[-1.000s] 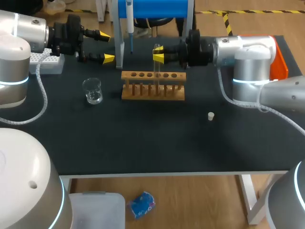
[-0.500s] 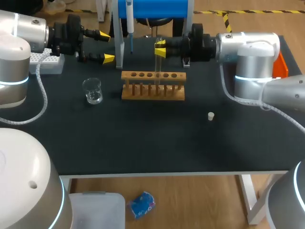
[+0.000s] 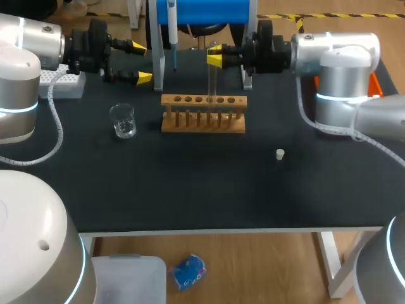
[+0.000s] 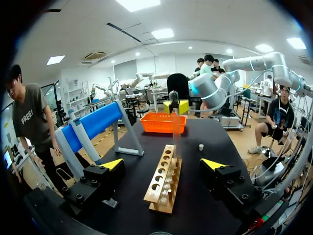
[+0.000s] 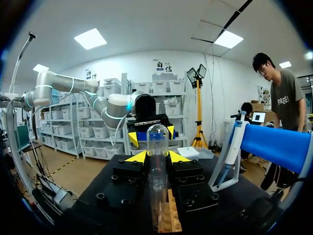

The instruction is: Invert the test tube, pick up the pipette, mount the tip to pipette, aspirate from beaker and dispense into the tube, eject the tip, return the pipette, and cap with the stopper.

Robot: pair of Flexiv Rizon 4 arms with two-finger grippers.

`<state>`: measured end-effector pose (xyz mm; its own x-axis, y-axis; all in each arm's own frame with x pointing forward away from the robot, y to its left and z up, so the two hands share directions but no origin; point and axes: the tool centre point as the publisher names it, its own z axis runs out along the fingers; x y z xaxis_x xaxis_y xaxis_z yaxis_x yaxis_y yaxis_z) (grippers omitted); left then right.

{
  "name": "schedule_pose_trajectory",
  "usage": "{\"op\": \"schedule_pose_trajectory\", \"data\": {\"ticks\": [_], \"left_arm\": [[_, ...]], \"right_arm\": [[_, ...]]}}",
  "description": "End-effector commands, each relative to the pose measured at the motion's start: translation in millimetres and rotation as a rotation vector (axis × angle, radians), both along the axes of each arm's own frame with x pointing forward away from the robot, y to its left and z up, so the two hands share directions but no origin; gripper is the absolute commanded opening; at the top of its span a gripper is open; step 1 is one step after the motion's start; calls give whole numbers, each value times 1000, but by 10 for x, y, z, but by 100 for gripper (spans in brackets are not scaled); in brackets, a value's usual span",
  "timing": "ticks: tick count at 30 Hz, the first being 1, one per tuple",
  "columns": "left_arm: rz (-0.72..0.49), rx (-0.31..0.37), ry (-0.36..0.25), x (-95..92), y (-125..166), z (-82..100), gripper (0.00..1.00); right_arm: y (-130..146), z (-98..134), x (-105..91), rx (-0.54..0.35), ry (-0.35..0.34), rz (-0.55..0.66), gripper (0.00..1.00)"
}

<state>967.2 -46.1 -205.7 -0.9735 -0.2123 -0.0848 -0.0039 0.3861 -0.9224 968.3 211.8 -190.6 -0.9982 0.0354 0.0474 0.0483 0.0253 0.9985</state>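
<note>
Finding: right hand [image 3: 215, 55] pinching tube [image 3: 211, 82] over rack [image 3: 203, 114]; left hand [image 3: 140, 62] spread. Advise: clear rack fully before turning wrist.

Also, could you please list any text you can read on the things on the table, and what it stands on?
None can be read. The wooden rack, beaker, test tube and stopper show no print; any marks on the pipette are too small to tell.
</note>
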Motion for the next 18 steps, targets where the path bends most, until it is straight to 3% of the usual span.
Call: {"op": "schedule_pose_trajectory", "data": {"ticks": [1,9,13,14,18], "left_arm": [[-2,2,2,0,5,8,100],[-2,2,2,0,5,8,100],[-2,2,2,0,5,8,100],[-2,2,2,0,5,8,100],[-2,2,2,0,5,8,100]], "right_arm": [[-13,9,-24,-2,0,-5,0],[-13,9,-24,-2,0,-5,0],[-61,-37,38,-64,220,16,0],[-70,-34,58,-55,332,19,0],[-88,-27,121,-63,598,-9,0]]}}
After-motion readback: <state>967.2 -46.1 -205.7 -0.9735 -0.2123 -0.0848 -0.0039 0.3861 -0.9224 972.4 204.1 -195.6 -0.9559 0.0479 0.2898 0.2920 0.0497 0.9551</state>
